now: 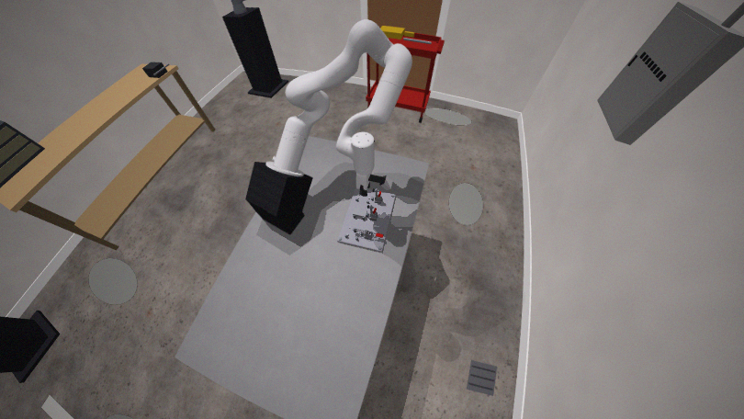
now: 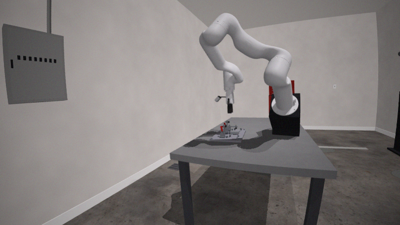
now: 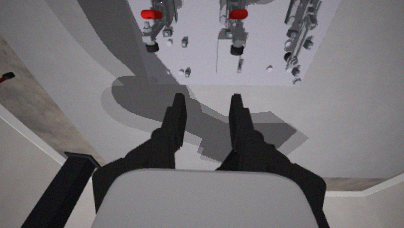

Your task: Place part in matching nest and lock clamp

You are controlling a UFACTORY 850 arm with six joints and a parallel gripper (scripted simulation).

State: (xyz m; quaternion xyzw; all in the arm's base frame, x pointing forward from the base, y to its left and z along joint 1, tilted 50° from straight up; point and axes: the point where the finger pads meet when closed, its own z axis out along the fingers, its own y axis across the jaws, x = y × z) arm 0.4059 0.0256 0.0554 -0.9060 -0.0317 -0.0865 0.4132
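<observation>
The grey fixture plate [image 1: 366, 220] lies on the table and carries three toggle clamps in a row. It also shows in the exterior view [image 2: 229, 133] and at the top of the wrist view [image 3: 230, 40]. Red clamp handles show at two clamps in the wrist view [image 3: 151, 14] [image 3: 238, 14]; the third clamp [image 3: 299, 20] shows no red there. My gripper [image 3: 207, 105] [image 1: 361, 190] [image 2: 229, 108] hangs well above the table just off the plate's end. Its fingers stand half apart with nothing between them. I cannot make out the part in any view.
The arm's black base block [image 1: 278, 195] stands on the table beside the plate. The table's side edge [image 1: 411, 223] runs close past the plate. A red cart [image 1: 406, 67] stands at the far wall, off the table.
</observation>
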